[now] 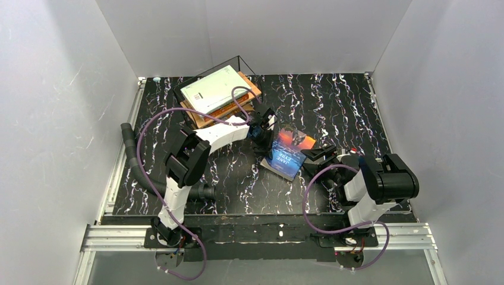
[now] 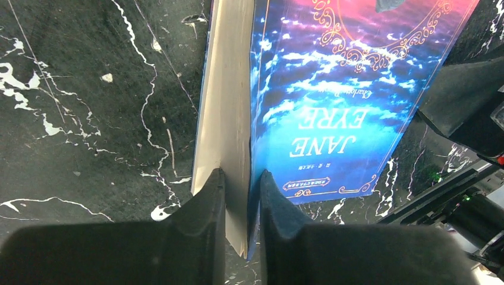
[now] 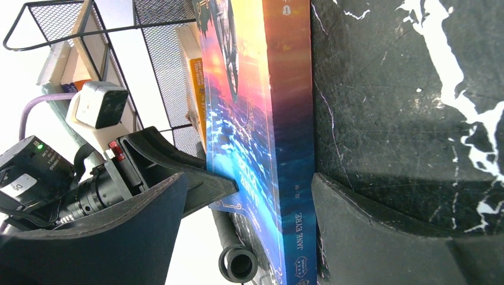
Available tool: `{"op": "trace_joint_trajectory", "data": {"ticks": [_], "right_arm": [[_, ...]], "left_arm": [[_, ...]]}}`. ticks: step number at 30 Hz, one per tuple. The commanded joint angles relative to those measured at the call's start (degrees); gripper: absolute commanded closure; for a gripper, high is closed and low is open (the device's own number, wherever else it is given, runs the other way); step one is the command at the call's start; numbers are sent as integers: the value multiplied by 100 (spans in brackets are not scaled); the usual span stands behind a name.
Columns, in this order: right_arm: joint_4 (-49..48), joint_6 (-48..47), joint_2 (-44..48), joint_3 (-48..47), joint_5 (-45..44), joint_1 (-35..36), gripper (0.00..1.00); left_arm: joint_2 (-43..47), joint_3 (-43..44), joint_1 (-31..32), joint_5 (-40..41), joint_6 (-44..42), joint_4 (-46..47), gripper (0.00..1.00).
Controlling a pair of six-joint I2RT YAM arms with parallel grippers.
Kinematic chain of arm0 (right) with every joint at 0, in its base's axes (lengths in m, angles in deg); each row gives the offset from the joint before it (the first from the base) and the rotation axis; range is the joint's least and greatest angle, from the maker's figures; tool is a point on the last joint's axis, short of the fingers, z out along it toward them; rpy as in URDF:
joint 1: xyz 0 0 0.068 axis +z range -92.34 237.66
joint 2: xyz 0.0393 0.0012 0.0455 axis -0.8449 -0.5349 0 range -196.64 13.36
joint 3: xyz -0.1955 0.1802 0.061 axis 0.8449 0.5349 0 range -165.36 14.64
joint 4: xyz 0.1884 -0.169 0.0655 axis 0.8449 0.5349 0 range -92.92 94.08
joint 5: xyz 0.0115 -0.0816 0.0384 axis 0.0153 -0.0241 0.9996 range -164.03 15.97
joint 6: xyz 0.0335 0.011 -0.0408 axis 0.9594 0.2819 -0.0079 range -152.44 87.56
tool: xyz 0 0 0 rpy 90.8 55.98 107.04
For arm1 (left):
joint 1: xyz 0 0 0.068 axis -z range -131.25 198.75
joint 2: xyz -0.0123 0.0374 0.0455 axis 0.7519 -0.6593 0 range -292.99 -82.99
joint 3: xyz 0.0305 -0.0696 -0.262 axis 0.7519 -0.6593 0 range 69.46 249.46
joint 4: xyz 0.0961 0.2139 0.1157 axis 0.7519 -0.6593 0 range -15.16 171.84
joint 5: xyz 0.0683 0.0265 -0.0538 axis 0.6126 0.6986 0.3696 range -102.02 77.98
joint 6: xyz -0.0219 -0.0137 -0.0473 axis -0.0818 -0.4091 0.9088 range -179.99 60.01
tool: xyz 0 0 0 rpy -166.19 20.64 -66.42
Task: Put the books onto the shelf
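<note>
Currently the blue book (image 1: 289, 151) is tilted up near the middle of the table (image 1: 333, 107), between the two arms. The shelf (image 1: 249, 83) stands at the far edge of the table, left of centre and close to the blue book, with a pale grey-green book (image 1: 214, 89) lying on top.

The left arm reaches forward and to the right past the shelf front. Its left gripper (image 1: 261, 129) meets the book's left side. The right arm is folded low along the right edge, and its right gripper (image 1: 315, 155) is at the book's near right side.

The left wrist view shows the left gripper (image 2: 238, 196) with jaws clamped across the blue book (image 2: 333, 107), one finger on the page block and one on the cover.

The right wrist view shows the right gripper (image 3: 252, 196) with jaws wide apart, straddling the spine end of the blue book (image 3: 261, 119). The shelf (image 3: 160, 59) mesh stands behind the book.

A purple cable (image 1: 148, 124) loops over the left arm.
</note>
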Motion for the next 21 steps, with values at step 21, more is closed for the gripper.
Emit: {"op": "trace_joint_trajectory", "data": {"ticks": [21], "right_arm": [[2644,-981,376,-461,453,178,8]], "left_arm": [[947,67,-128,-1892,2072,1053,100]]}}
